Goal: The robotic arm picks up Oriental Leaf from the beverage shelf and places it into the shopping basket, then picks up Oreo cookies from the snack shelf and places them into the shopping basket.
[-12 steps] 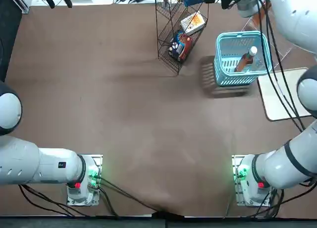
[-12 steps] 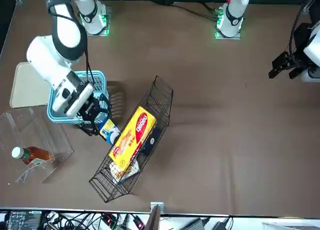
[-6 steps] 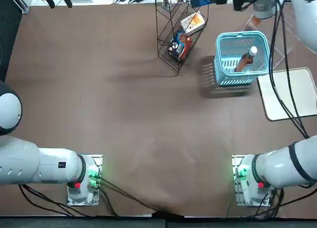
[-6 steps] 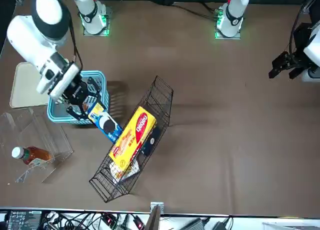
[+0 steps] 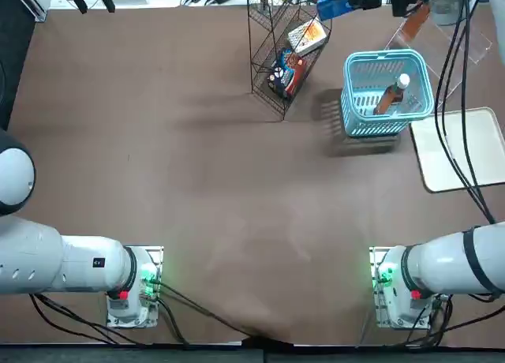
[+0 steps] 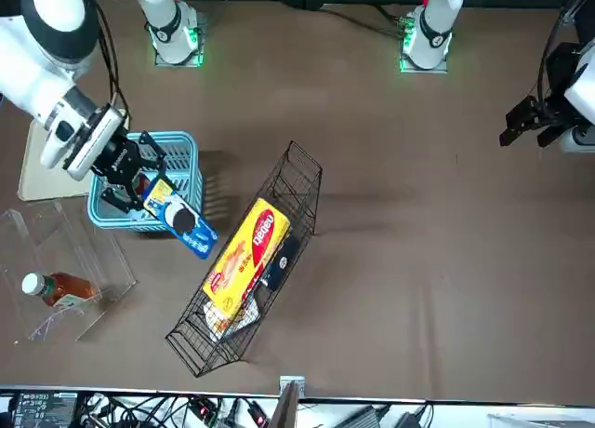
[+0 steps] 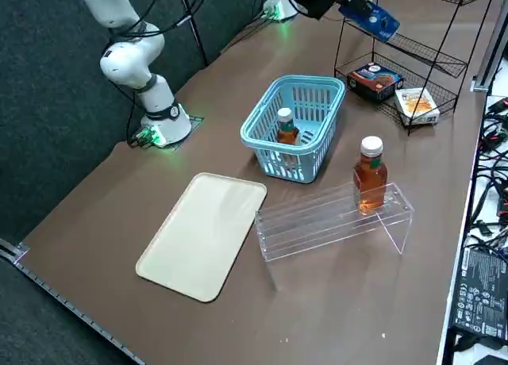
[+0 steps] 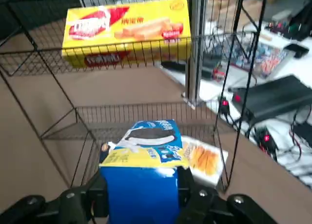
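Jaws of the right gripper (image 8: 144, 197) are shown clamped on the Oreo cookies (image 8: 144, 170), held raised between the snack shelf (image 6: 251, 270) and the shopping basket (image 7: 294, 127). One Oriental Leaf bottle (image 7: 287, 128) is contained in the basket; another bottle (image 7: 371, 176) is carried by the beverage shelf (image 7: 333, 222). On the snack shelf's lower tier, a dark pack (image 7: 375, 81) and a white-and-orange box (image 7: 417, 105) are seen.

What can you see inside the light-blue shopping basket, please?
Inside the shopping basket lies a bottle of orange-brown tea with a white cap. Its lower end is hidden behind the basket's slotted wall.
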Robot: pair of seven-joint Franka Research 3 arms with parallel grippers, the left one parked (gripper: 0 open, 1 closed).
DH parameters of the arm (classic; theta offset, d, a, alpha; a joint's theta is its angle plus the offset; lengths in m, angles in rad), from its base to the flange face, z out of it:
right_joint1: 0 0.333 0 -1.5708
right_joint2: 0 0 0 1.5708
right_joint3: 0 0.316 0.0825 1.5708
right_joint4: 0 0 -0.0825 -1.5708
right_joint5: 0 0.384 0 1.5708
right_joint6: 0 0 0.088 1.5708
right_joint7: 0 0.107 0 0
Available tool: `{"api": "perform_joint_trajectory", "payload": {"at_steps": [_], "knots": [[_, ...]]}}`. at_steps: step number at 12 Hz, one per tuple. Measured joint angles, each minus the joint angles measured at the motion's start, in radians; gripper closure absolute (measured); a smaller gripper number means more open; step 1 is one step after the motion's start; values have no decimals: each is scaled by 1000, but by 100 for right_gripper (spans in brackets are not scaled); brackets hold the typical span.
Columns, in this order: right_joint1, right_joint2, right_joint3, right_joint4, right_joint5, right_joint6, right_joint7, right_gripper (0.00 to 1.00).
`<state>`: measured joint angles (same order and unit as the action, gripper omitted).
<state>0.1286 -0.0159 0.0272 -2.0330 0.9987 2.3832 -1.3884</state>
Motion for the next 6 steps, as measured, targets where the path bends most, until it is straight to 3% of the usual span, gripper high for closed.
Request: {"api": "perform_joint_trajectory", "payload": {"at_steps": [6], "knots": [[-102,-54,-2,81,-318,-239,269,43]]}}
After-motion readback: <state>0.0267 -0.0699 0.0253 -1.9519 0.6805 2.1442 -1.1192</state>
